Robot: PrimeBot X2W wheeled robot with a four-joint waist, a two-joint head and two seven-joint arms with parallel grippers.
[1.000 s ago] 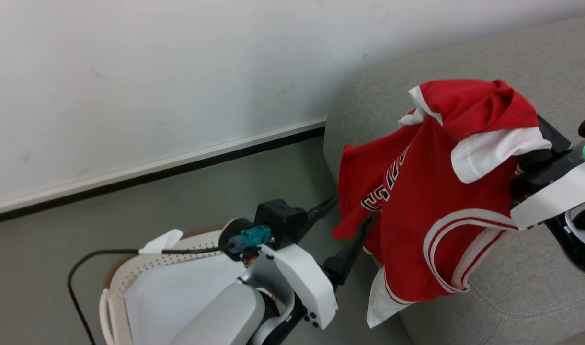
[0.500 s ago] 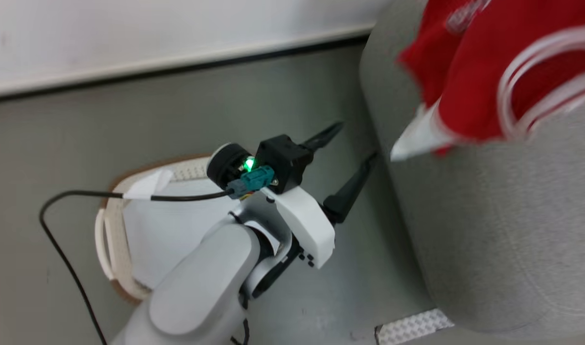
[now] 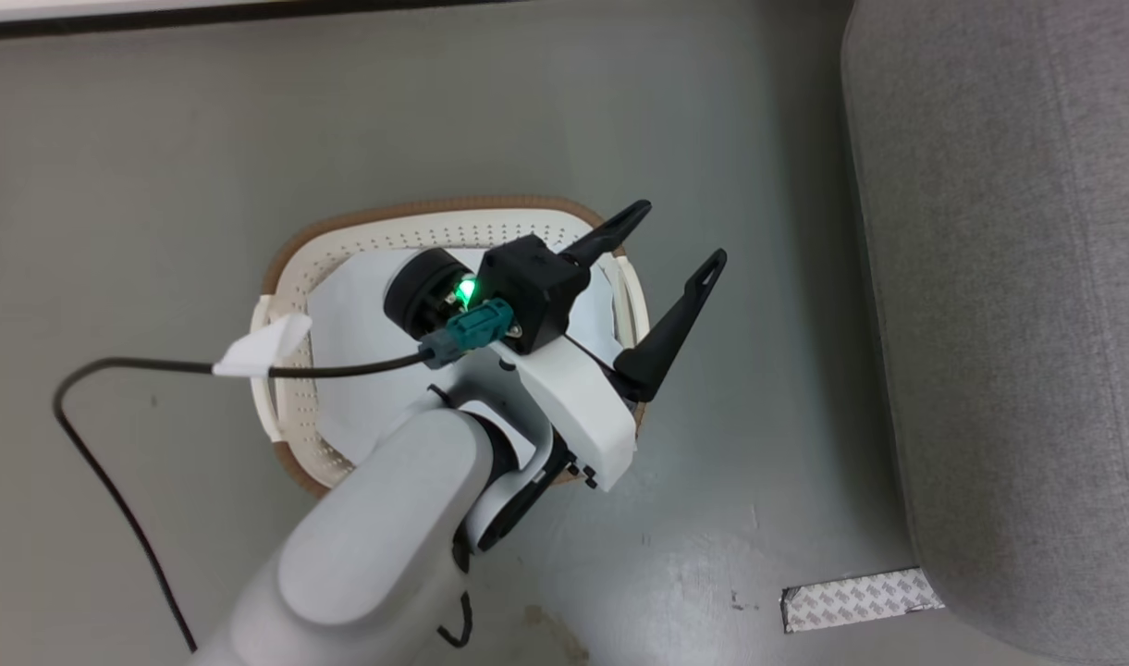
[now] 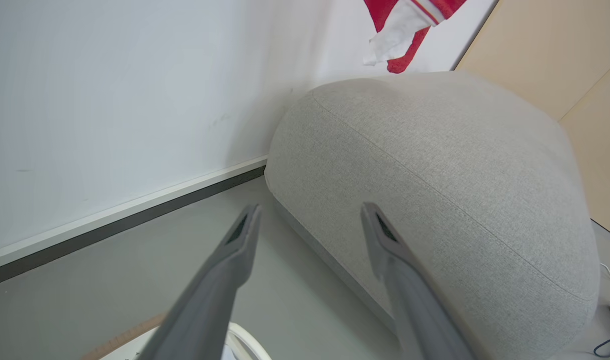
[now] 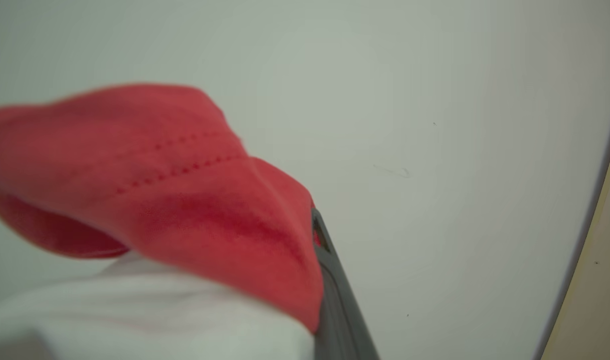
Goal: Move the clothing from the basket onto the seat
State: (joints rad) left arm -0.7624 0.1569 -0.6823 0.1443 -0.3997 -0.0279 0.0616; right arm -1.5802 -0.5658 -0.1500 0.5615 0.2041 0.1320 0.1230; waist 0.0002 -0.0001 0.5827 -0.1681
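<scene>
In the head view, our left tool sits at the centre of the frame over the basket, its two dark fingers spread wide with nothing between them. The basket holds a pale sheet. The sofa fills the right edge, and a strip of tape lies on the floor at lower right.

In the left wrist view, the same spread fingers frame the sofa's rounded end. The jersey hangs at the top edge, above the sofa and clear of it, in front of the wall.

In the right wrist view, our right tool is closed tight on red cloth, which bunches across the left half of the frame over a white panel.

We judge that the carry is in hand: the jersey is out of the basket but not yet on the sofa. The next move calls for lowering the right tool over the cushion and letting go, so that no hem trails off the edge.

We can read no lettering or brand in these views.
</scene>
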